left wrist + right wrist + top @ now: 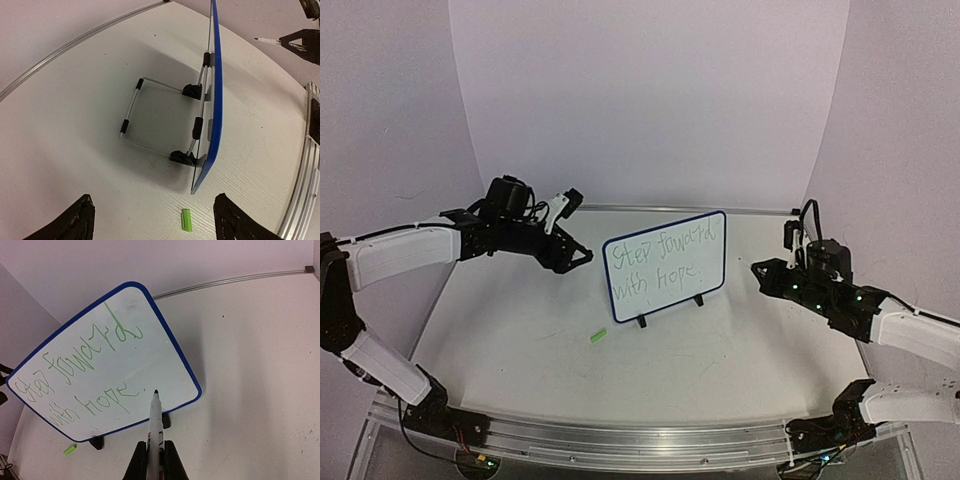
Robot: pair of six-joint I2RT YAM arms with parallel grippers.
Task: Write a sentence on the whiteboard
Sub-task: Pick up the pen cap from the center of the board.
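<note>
left fingers (pixel 70 225) spread wide; right fingers (pixel 172 466) clamped on marker (pixel 155 422)

A lab test cell: curved white backdrop (pixel 650 100), aluminium-edged table (pixel 520 330).

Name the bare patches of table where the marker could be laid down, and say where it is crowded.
Free: the wide strip between the whiteboard feet and the front rail, right of the green cap; also the patch between that cap and the left arm. Crowded: behind the board, where its wire stand sits, and at each end, near the jaws.
</note>
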